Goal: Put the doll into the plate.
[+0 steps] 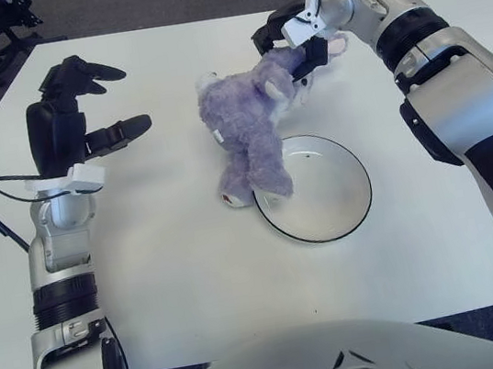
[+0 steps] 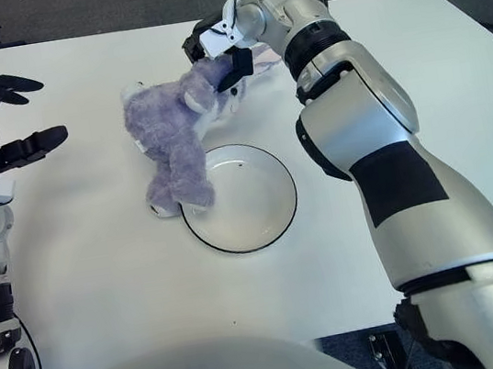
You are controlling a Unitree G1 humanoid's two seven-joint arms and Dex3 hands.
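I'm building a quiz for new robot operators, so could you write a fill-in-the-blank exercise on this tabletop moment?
1. The right hand grips the purple doll by its ____.
2. The doll's feet hang at the ____ rim of the white plate.
3. The left hand holds ____, its fingers spread above the table.
4. Inside its dark rim, the plate is ____.

Missing words: head; left; nothing; empty

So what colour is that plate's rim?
The plate is white with a thin dark rim, clearest in the left eye view.
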